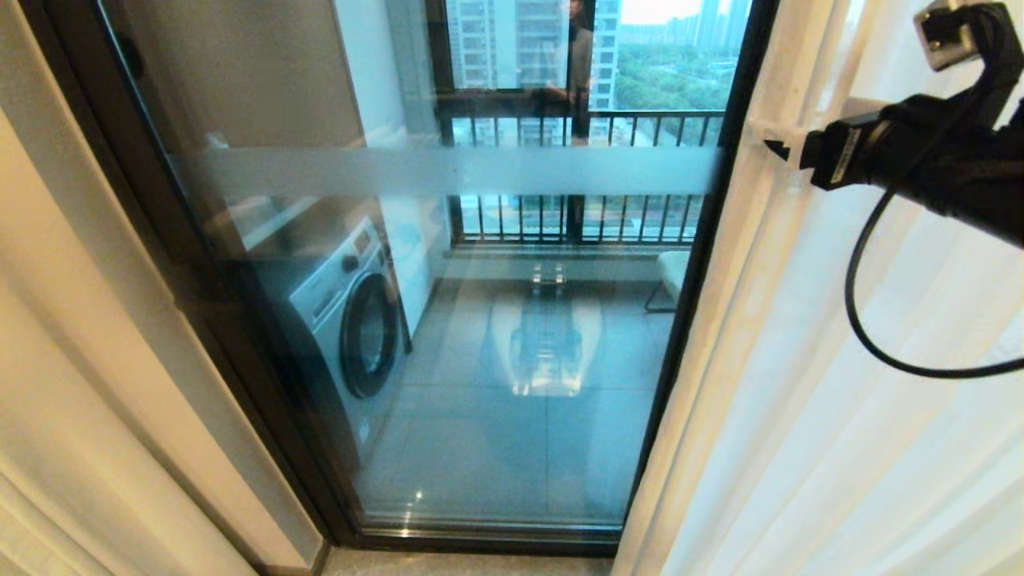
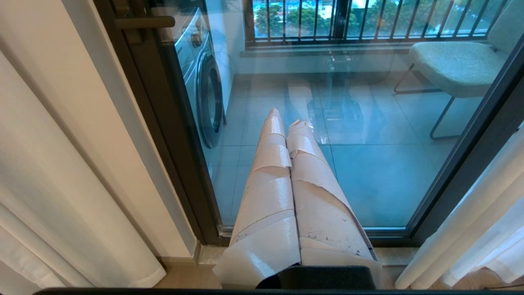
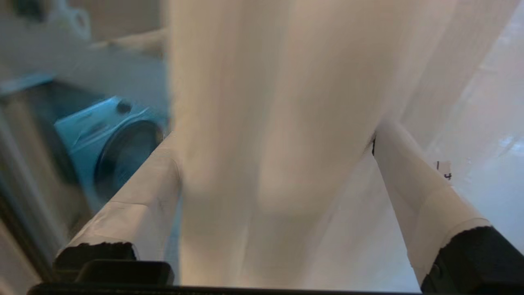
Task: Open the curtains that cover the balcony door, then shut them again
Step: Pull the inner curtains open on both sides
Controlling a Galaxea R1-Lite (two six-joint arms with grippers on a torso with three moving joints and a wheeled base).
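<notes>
The balcony door (image 1: 480, 360), glass in a dark frame, stands uncovered in the middle of the head view. Cream curtains hang at both sides, one on the left (image 1: 96, 416) and one on the right (image 1: 800, 384) with a sheer layer beside it. My right gripper (image 1: 772, 142) is raised at the right curtain's inner edge. In the right wrist view this gripper (image 3: 276, 133) is open, its taped fingers (image 3: 147, 184) spread wide on either side of a cream curtain fold (image 3: 266, 102). My left gripper (image 2: 286, 119) is shut, low, parked and pointing at the door glass (image 2: 368, 172).
Behind the glass are a washing machine (image 1: 352, 312), a padded chair (image 2: 454, 65) and a black railing (image 1: 584, 128). A black cable (image 1: 860, 320) loops down from my right arm. A door handle (image 2: 143, 21) sits on the left frame.
</notes>
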